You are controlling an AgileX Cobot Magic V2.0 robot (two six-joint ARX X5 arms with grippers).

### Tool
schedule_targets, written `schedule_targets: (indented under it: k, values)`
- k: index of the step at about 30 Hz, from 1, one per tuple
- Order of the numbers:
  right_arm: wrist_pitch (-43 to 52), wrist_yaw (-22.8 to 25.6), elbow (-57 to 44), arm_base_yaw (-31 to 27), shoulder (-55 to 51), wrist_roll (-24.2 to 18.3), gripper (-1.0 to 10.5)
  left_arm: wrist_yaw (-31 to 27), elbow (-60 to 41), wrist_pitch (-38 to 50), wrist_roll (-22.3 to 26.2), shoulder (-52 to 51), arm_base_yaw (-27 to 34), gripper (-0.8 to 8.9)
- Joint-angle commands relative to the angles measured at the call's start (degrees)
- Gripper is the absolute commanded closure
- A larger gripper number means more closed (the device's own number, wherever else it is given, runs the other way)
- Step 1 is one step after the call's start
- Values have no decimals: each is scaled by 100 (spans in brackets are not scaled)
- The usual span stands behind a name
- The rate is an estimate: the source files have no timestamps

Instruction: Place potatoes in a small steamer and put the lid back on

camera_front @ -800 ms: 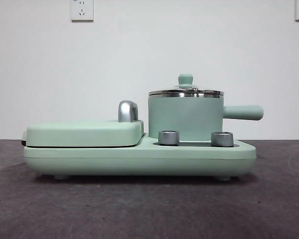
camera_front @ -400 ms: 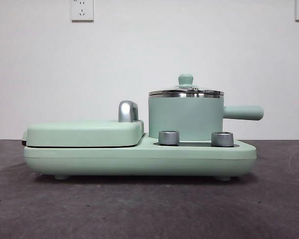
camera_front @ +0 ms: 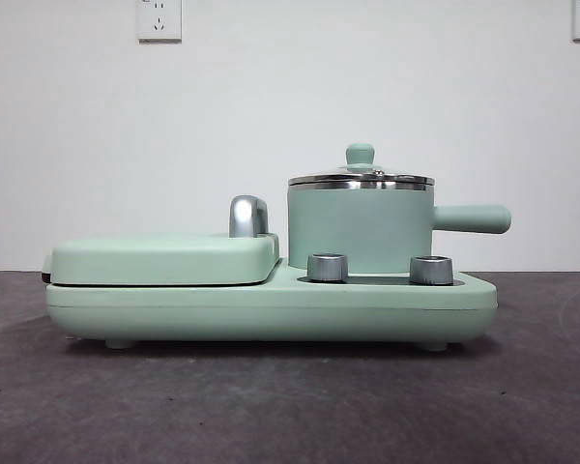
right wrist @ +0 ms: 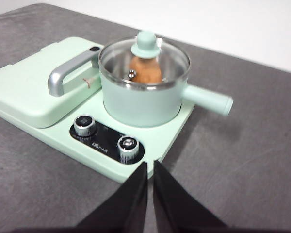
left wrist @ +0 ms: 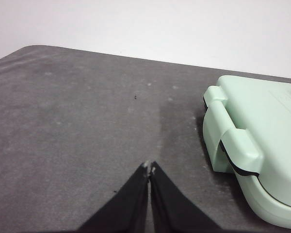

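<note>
dark grey table (camera_front: pixel 290 406), white wall (camera_front: pixel 290 97)

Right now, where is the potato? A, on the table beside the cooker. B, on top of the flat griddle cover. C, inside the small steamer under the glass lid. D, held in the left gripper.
C: the right wrist view shows the potato through the lid, which sits on the small steamer.

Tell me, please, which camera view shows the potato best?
The right wrist view: looking down through the lid, it shows the potato inside the small steamer. In the front view the steamer's wall hides it. The left wrist view shows only the table and the appliance's end.
</note>
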Motion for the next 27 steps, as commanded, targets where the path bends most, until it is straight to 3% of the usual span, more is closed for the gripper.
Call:
schedule_targets:
  k: [1, 12, 27]
  values:
    - [264, 46, -225, -302, -61, -297, 930, -9, -116, 63, 35, -4, 9, 807]
    - [2332, 94, -3215, -1635, -1961, -136, 930, -9, -116, 63, 35, -4, 9, 807]
    - [2581, 127, -3582, -1923, -1926, 0, 930, -9, -116, 63, 35, 0, 9, 807]
